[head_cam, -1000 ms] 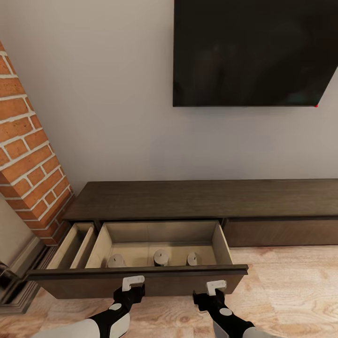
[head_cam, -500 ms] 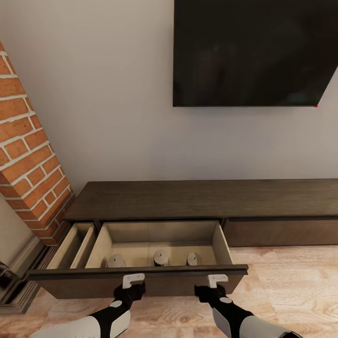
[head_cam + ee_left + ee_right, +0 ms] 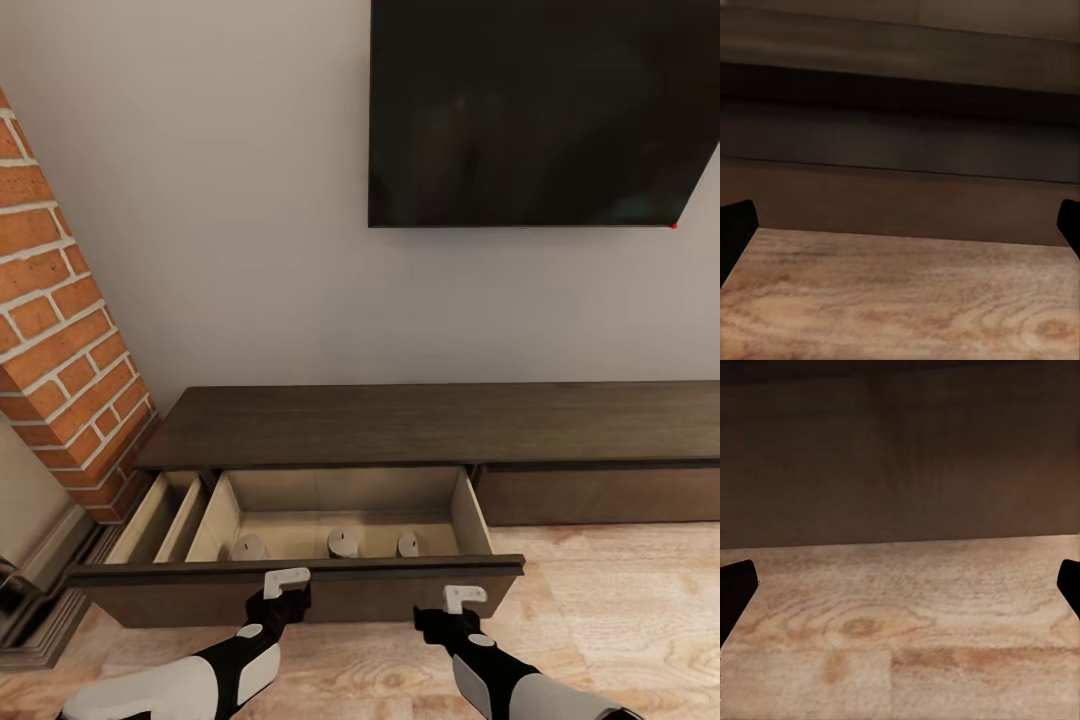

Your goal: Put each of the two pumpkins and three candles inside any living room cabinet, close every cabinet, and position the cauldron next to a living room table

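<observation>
Head view: I see the cabinet (image 3: 430, 425) with its drawer (image 3: 300, 585) pulled out, three candles (image 3: 343, 542) along its front edge; my left gripper (image 3: 285, 580) and right gripper (image 3: 464, 596), fingers spread wide, meet the drawer front

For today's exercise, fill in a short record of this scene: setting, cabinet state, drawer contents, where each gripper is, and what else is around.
setting: living room, wood plank floor
cabinet: wide drawer pulled out
drawer contents: three candles in a row
left gripper: open, at the drawer front
right gripper: open, at the drawer front
surroundings: TV on wall, brick fireplace at left
</observation>
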Available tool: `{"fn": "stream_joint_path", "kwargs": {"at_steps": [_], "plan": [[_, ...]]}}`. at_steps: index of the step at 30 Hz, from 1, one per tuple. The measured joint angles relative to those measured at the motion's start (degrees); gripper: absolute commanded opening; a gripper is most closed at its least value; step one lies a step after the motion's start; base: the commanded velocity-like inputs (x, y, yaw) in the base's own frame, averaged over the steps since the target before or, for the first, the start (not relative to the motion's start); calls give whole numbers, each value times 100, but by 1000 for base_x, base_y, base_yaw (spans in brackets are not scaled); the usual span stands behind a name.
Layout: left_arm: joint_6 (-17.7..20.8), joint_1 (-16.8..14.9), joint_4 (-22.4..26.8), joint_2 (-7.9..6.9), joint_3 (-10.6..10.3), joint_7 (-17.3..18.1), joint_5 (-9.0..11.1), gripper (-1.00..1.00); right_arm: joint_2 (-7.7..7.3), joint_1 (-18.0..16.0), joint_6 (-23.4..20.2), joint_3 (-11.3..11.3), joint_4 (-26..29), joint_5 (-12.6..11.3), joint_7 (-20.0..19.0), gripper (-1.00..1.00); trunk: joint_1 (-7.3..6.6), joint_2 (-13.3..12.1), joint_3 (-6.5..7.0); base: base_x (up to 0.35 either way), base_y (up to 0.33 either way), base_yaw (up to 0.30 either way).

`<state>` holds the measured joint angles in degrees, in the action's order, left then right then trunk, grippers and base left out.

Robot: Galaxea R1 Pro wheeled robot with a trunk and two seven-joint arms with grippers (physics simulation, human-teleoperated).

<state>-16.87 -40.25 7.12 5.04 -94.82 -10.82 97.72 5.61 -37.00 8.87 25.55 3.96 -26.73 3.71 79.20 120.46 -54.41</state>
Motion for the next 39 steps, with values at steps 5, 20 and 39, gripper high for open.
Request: {"fn": "stream_joint_path", "kwargs": {"at_steps": [5,20,39], "plan": [[0,0,7,13,5,1,0,100,23,0,-6,22,0,24,7,100,0,0,0,0,0,0],[0,0,9,14,-2,1,2,100,63,-26,-50,55,7,333,59,100,0,0,0,0,0,0],[4,1,11,15,-21,0,21,100,55,-88,-55,54,0,352,60,100,0,0,-1,24,0,0]]}}
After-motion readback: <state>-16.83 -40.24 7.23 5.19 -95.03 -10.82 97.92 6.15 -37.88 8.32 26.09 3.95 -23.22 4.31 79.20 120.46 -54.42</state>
